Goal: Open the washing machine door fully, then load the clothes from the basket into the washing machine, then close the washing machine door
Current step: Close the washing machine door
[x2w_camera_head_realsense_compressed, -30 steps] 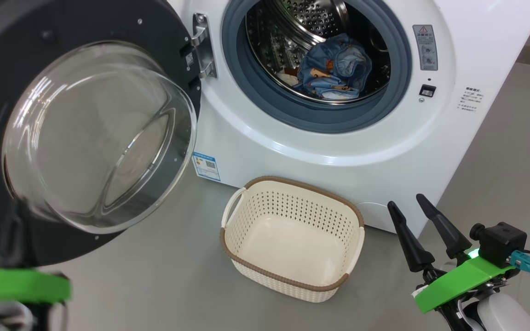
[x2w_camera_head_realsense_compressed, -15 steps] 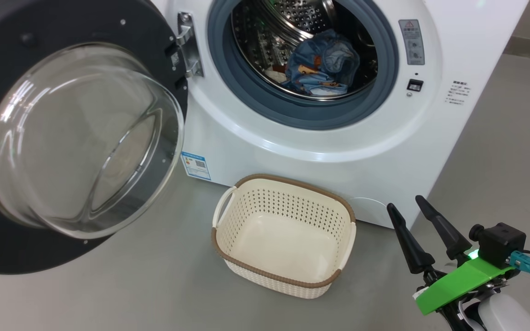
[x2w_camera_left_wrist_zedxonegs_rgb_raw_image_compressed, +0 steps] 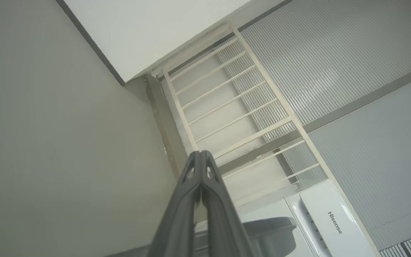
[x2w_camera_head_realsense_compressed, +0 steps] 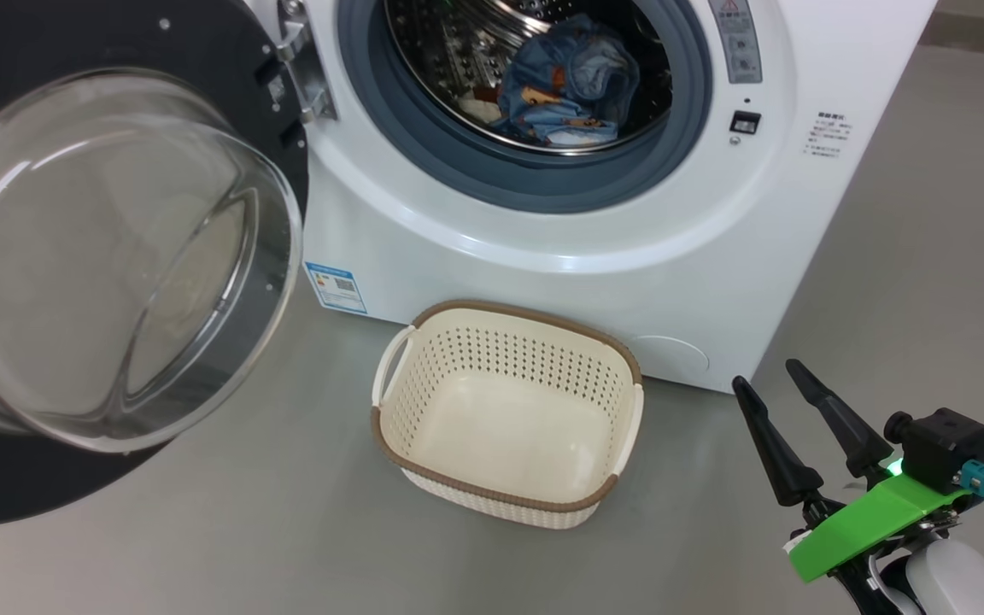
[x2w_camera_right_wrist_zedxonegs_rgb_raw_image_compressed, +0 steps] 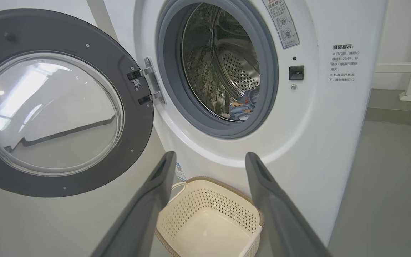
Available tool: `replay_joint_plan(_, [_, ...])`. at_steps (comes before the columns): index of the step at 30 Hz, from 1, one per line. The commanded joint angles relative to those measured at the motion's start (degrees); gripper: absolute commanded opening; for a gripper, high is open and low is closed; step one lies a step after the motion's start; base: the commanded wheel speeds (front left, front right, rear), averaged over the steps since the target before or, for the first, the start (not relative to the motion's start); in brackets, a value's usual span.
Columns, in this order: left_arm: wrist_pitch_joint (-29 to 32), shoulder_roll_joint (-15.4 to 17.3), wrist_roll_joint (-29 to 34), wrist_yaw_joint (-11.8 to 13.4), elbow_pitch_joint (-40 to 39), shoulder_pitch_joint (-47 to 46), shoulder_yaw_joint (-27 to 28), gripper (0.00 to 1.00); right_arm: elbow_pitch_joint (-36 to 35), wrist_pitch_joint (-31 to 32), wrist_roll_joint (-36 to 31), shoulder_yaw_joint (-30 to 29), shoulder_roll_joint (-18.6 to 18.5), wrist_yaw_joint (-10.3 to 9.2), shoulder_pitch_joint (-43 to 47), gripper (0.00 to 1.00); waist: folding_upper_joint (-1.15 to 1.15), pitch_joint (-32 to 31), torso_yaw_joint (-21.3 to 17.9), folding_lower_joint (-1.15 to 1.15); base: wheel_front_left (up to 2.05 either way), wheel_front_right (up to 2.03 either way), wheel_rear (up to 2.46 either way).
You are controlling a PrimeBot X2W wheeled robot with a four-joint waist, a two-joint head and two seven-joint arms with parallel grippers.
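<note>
The basket (x2w_camera_head_realsense_compressed: 509,363) sits mouth-up — long side along the washing machine (x2w_camera_head_realsense_compressed: 543,282).

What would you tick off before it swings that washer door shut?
1. Basket empty: ok.
2. Clothes inside the drum, none draped over the grey ring: ok.
3. Washing machine door swung wide open: ok.
4. Right end effector open, holding nothing, apart from the door: ok.
5. Left end effector shut, holding nothing: ok.
6. Left end effector placed to push the door: cannot tell.
</note>
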Motion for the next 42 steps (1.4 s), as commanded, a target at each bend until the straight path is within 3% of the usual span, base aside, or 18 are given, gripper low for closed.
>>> replay_joint_plan(1, [1.04,4.68,-1.18,0.18,1.01,-2.13,2.1,0.0,-1.41,-0.69,0.37,1.34,-0.94,0.09,-1.58,1.0,0.0,0.83,-0.73,0.0,0.0,0.0,0.0])
replay_joint_plan(10, [5.41,7.47,-5.26,-0.61,14.29,-0.84,5.93,0.0,-1.47,-0.66,0.66,1.8,-2.39,0.09,-2.53,1.0,0.0,2.45,-2.37,0.0,0.0,0.0,0.0])
replay_joint_plan(20, [9.3,7.85,-7.22,-2.16,20.83,0.11,6.76,0.0,-2.11,0.18,0.27,2.2,-2.72,0.09,-3.61,1.0,0.0,3.35,-2.67,0.0,0.0,0.0,0.0])
replay_joint_plan(31, [19.37,7.93,-7.73,-5.71,21.97,1.57,3.46,0.0,-2.11,0.25,0.11,2.28,-2.57,0.09,-3.72,1.0,0.0,3.2,-2.77,0.0,0.0,0.0,0.0])
replay_joint_plan(42, [32.02,5.82,-9.95,-7.29,15.41,6.76,0.43,0.0,-0.88,-0.24,0.34,1.87,-0.9,0.09,-2.6,1.0,0.0,0.18,-1.61,0.0,0.0,0.0,0.0])
